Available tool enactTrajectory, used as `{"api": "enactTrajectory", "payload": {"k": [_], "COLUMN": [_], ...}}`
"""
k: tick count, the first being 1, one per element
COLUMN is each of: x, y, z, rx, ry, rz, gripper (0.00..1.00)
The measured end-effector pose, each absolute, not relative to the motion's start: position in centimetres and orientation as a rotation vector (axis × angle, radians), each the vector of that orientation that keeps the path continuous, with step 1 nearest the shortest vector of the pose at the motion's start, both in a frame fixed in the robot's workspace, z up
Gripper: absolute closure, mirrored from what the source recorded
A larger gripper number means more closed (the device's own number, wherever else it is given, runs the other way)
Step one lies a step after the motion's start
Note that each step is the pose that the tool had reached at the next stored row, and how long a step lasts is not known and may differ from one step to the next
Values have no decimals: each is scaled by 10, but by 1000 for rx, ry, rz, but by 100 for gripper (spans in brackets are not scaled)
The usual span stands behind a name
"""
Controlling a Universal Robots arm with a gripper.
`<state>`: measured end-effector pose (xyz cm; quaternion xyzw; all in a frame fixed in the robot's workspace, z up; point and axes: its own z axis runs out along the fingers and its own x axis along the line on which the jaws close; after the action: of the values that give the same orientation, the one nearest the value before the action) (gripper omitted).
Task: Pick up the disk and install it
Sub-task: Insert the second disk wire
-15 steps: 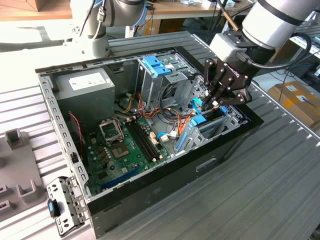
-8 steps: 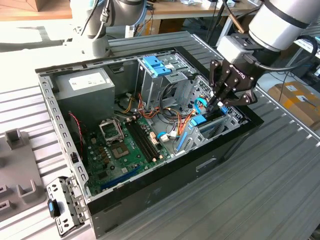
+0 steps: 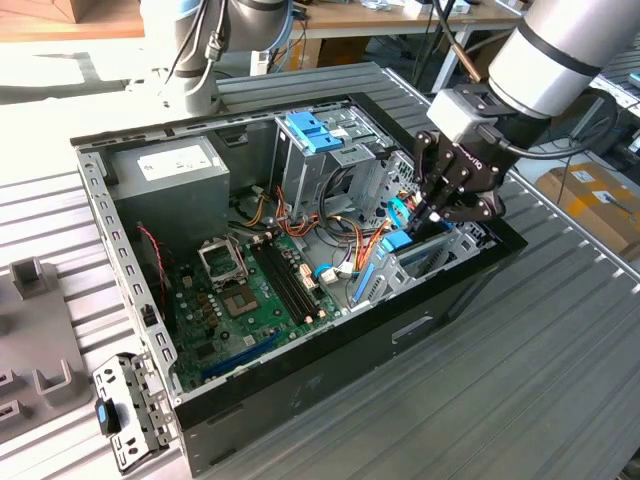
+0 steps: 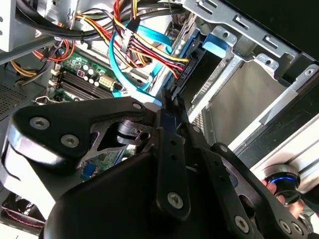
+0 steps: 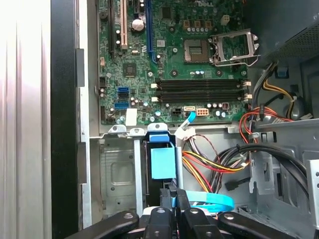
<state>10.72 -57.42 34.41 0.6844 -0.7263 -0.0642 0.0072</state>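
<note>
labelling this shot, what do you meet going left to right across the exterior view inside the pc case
Grey power supply box → green motherboard → blue bracket on the metal cage → gripper over the disk in its bay.

Looking down into an open computer case. A green motherboard [image 5: 169, 64] fills the upper half, its empty processor socket [image 5: 234, 46] at about one o'clock. Below, a metal drive bay [image 5: 124, 169] holds the disk [image 5: 163, 159] standing on edge, blue rail showing. The black pincer [image 5: 173, 199] sits at six o'clock, fingertips closed together just beside the disk. Red, yellow and black cables [image 5: 214, 162] bundle at four o'clock.
</note>
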Motion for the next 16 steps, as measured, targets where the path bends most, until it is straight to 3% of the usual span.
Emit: {"api": "enactTrajectory", "payload": {"k": [16], "x": [120], "y": [-575], "z": [356], "rx": [2140], "ry": [-2271], "rz": [-203], "gripper": [84]}}
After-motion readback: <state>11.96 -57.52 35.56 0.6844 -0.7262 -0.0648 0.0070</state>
